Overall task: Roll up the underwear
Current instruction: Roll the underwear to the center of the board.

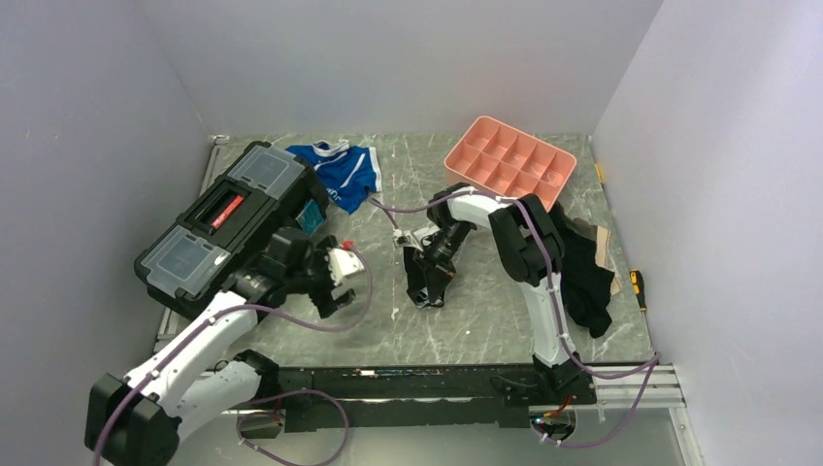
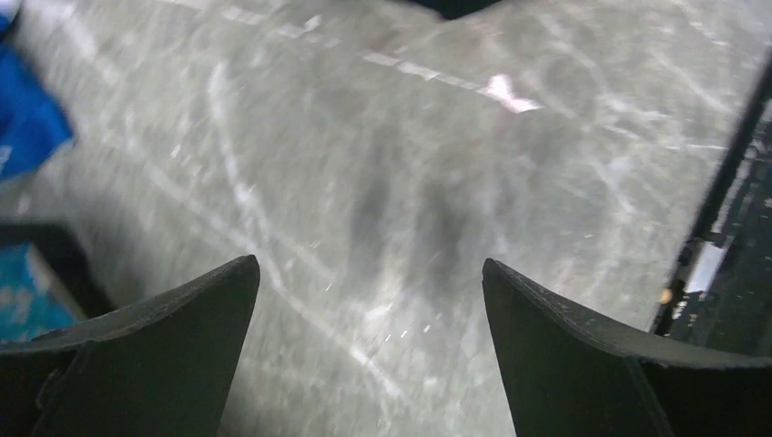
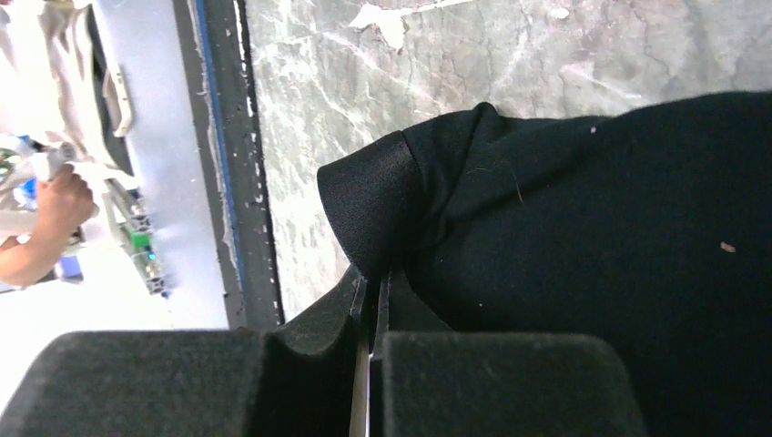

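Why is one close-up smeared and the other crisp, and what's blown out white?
Left wrist: the table is streaky with blur, plus one glare patch; right wrist: the underwear is sharp, but the area past the table edge is overexposed.

The black cloth underwear (image 3: 592, 273) is seen as a matt, finely knitted fabric flecked with lint. The grey marble-patterned tabletop (image 2: 364, 137) is shown as smooth, with a faint sheen. The pink compartment tray (image 1: 510, 160) is seen as smooth plastic, and the black toolbox (image 1: 252, 199) as hard plastic with translucent lid panels. The blue-and-white shirt is shown as slightly glossy cloth.
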`<state>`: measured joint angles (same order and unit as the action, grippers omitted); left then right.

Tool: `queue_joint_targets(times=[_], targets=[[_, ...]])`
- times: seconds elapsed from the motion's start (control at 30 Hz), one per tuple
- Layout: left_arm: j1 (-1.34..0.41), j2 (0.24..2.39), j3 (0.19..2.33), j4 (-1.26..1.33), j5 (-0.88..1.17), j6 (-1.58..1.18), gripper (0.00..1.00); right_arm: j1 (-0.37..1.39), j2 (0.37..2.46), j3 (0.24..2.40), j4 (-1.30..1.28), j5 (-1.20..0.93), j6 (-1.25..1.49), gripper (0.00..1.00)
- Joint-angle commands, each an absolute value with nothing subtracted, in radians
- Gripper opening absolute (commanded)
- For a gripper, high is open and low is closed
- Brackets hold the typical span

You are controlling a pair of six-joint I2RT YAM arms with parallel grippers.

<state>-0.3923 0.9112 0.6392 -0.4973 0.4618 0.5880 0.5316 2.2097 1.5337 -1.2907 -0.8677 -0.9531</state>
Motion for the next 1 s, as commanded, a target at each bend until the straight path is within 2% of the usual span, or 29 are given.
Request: queue_joint_targets(times=[0.0, 0.17, 0.37, 0.83, 0.97], targets=[[-0.615, 0.977, 0.643, -0.397, 0.323, 0.643, 0.99, 0.536, 2.274, 1.617, -1.436, -0.965, -1.051, 0.00], [-0.800, 1.174, 0.727, -0.331, 0.268, 0.676, 0.99, 0.537, 2.316, 1.636, -1.455, -0.967, -1.055, 0.00], [-0.927, 1.381, 0.801, -0.185, 0.188, 0.708, 0.99, 0.536, 2.325, 1.635, -1.430, -0.958, -1.027, 0.00], [-0.993, 1.621, 0.926, -0.138, 0.216, 0.670, 0.99, 0.536, 2.341, 1.626, -1.423, -0.934, -1.013, 0.00], [-1.007, 1.641, 0.919, -0.124, 0.224, 0.646, 0.93, 0.537, 2.343, 1.626, -1.419, -0.930, -1.009, 0.00]])
